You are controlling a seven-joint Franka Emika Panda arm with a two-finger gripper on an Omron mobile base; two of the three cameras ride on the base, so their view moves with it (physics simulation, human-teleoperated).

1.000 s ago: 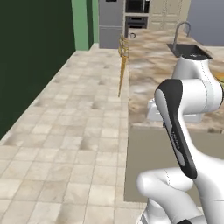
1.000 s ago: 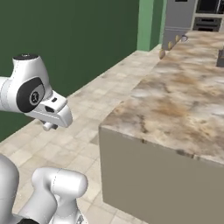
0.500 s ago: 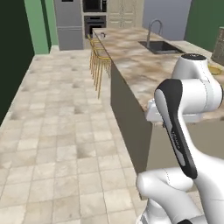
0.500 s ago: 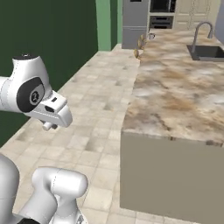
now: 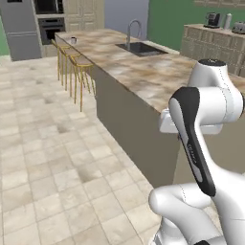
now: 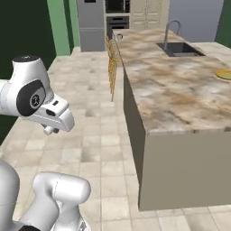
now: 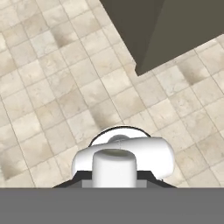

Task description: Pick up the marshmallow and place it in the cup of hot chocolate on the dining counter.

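Note:
The dining counter [image 5: 143,72] [image 6: 180,99] is a long beige-brown marbled island running away from me. At its far end stands a small light mug [image 5: 72,40] [image 6: 119,36], too small to show its liquid. The marshmallow is out of view. My gripper [image 6: 48,130] hangs on the folded arm, well left of the counter over the tiled floor and pointing down. Its fingers are too small to tell apart. The hand view looks down on floor tiles and the counter's dark corner [image 7: 175,26].
A sink with a tap [image 5: 142,48] [image 6: 180,48] is set in the counter. A yellow-rimmed plate [image 6: 224,73] lies at the right edge. Yellow stools [image 5: 76,67] [image 6: 113,56] line the counter's floor side. A fridge and oven [image 6: 91,22] stand at the back.
The whole picture has shifted, so the base has driven and turned. The counter now runs lengthwise in view with its near end close. The arm's pose is unchanged.

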